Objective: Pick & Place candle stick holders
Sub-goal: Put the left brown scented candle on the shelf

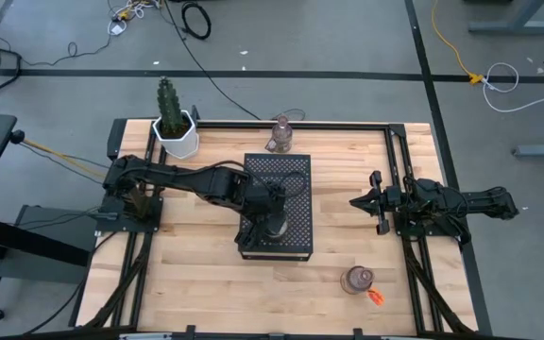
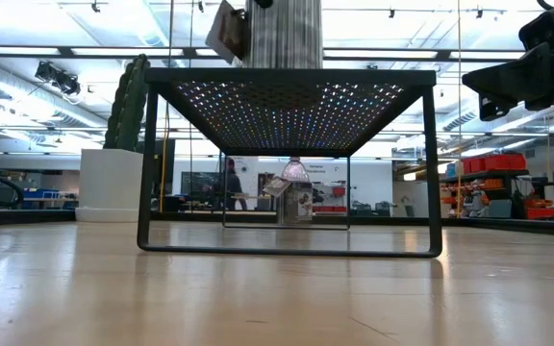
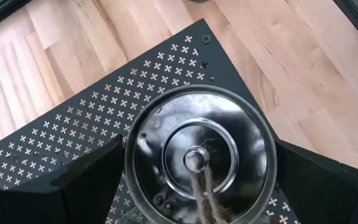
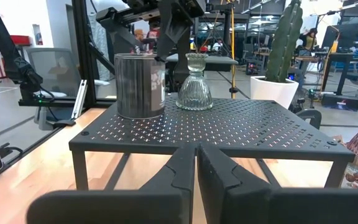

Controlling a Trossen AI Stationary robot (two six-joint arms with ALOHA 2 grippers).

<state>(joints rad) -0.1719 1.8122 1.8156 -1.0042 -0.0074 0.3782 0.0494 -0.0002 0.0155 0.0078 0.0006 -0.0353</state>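
Silvery candle stick holder sits on black perforated stand, high view; left gripper over it, right gripper beside stand. Left wrist: fingers released, straddling holder. Right wrist: right claw clenched, empty; clear holder beside silvery one.

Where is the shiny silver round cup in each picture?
High view: silvery round glass holder at picture centre, under the left gripper, on the black perforated metal stand; the right gripper waits at the table's right side.
Low view: holder top centre, on the stand.
Left wrist view: holder centre, between open jaws.
Right wrist view: holder left of centre.
Shared landmark: the black stand.
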